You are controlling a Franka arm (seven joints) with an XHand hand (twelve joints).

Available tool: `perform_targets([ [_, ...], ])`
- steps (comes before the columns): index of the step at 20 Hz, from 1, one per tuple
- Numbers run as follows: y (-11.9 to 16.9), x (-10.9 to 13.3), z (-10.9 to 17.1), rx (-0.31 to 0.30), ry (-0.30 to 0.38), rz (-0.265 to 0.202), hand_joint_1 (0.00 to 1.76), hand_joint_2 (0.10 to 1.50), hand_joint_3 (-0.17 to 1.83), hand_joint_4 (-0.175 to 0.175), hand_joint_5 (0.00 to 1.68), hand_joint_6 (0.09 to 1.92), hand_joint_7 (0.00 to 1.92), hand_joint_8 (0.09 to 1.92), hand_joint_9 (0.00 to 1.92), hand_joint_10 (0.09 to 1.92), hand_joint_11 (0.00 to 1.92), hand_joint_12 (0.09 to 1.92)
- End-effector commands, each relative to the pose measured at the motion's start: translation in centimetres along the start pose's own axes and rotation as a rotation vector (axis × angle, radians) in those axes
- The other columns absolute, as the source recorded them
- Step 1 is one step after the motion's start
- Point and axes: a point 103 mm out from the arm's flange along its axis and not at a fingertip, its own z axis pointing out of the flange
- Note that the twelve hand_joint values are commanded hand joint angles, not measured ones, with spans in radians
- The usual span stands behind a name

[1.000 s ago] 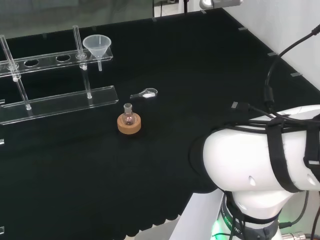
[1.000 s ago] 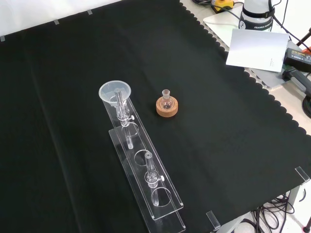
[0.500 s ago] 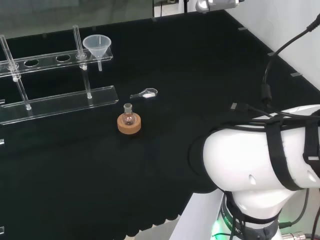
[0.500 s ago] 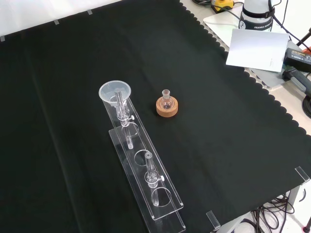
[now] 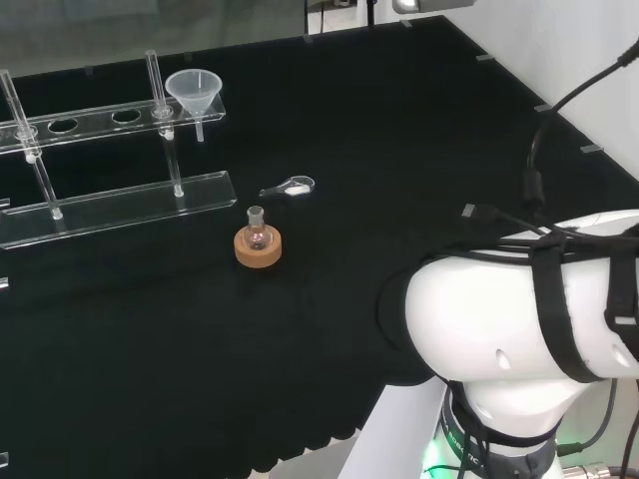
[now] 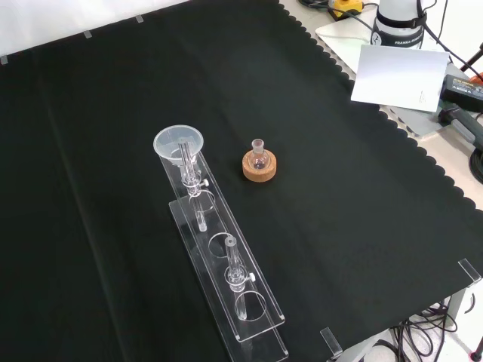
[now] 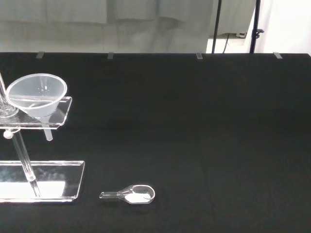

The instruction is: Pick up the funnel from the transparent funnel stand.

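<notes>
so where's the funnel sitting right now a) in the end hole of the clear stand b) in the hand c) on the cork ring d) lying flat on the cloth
a, the funnel sits in the end hole of the clear stand, stem hanging below.

Even, soft light on a dark bench.
The black cloth (image 6: pixel 113 113) shows faint shadows; bright glare lies on the clear stand's base (image 7: pixel 34 182).
</notes>
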Motion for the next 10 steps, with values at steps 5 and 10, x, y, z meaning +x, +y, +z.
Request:
perform_targets([
  [5, 6.2, 1.9, 2.2, 0.064, -0.055, -0.003, 0.0, 1.18, 0.39, 0.041, 0.14, 0.09, 0.07, 0.09, 0.07, 0.62, 0.0, 1.32],
  [10, 11.2, 2.8, 3.9, 0.094, -0.043, -0.051, 0.06, 1.14, 0.36, 0.035, 0.14, 0.09, 0.11, 0.1, 0.1, 0.63, 0.0, 1.35],
])
